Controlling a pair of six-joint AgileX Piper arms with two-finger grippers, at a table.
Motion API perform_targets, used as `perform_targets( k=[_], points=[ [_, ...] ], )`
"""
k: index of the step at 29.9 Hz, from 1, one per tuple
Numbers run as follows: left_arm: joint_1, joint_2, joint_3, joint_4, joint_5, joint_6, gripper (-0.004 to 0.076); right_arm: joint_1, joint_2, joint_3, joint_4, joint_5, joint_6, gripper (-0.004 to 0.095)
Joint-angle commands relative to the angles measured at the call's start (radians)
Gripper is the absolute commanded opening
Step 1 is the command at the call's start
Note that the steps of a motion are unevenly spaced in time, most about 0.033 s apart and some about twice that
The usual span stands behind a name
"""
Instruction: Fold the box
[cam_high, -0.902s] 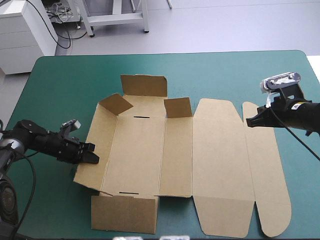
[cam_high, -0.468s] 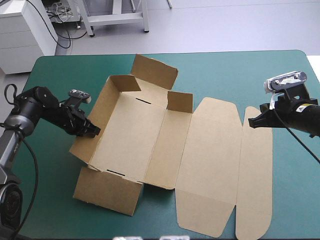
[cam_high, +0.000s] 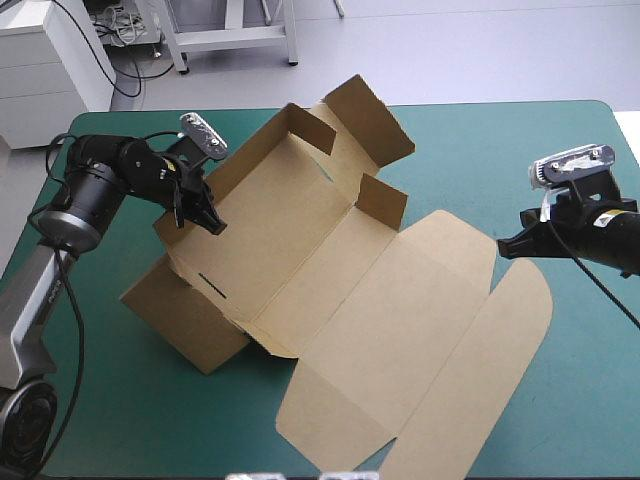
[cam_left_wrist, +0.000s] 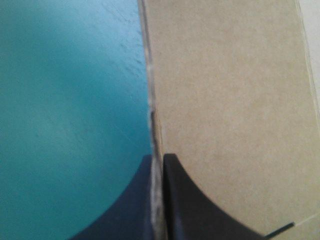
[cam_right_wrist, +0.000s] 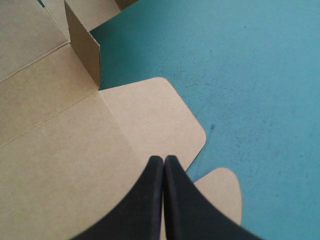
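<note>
Plenty of free room over the bare teal-green table (cam_high: 470, 150) at the far right and at the near left corner. Blocked across the middle by the brown box (cam_high: 285, 235), lying at a slant. Tall walls up at its far left end; only flat board toward the near right.

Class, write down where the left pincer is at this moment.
In the high view, the left pincer is over the left side of the table, shut on a raised wall of the box.

High view: box (cam_high: 330, 290) lid's near corner cut off.
</note>
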Motion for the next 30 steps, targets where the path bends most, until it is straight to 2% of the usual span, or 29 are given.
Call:
perform_targets(
  k=[1, 11, 16, 24, 30],
  points=[
    [-0.075, -0.039, -0.039, 0.099, -0.161, 0.005, -0.0008, -0.008, -0.022, -0.027, 0.028, -0.042, -0.001, -0.0022],
    [-0.269, 0.001, -0.031, 0.349, -0.415, 0.038, -0.0008, -0.008, -0.084, -0.027, 0.021, -0.044, 0.005, -0.0022],
    [-0.323, 0.007, -0.029, 0.33, -0.488, 0.134, -0.0008, -0.008, -0.122, -0.027, 0.021, -0.046, 0.005, -0.0022],
    [-0.34, -0.003, 0.04, 0.221, -0.518, 0.38, -0.0008, -0.008, -0.129, -0.027, 0.015, -0.042, 0.025, -0.0022],
    [-0.34, -0.09, 0.223, 0.166, -0.715, 0.482, -0.0008, -0.008, -0.129, -0.027, 0.015, -0.044, 0.025, -0.0022]
  ],
)
